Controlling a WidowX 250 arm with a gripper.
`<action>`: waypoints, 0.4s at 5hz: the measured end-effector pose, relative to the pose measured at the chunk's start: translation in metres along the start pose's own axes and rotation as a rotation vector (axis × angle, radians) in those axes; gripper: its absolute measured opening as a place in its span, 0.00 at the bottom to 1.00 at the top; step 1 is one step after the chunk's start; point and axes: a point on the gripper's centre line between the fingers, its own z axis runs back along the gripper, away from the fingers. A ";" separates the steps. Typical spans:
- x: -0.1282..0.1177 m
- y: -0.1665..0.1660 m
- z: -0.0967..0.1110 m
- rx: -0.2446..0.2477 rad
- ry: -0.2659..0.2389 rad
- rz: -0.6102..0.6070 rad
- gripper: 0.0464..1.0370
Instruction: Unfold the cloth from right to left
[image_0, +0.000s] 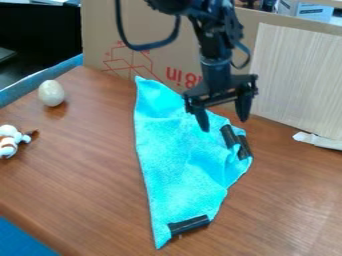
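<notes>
The black gripper hangs over the upper right part of the cloth, its two fingers spread apart with nothing between them. Below it on the wooden table lies the bright cyan cloth, a long, roughly triangular shape with one corner toward the cardboard at the back and another pointing to the front. Its right side is folded and wrinkled. Two black clips sit side by side at the right corner, just below the gripper, and another black clip is on the front edge.
A pale egg stands at the back left of the table. A small white and orange toy lies at the left edge. Cardboard and a light wooden panel border the back. A white strip lies at the right.
</notes>
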 end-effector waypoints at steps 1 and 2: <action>0.001 -0.014 -0.017 0.030 -0.020 0.005 0.96; 0.006 -0.018 -0.028 0.049 -0.038 0.021 0.96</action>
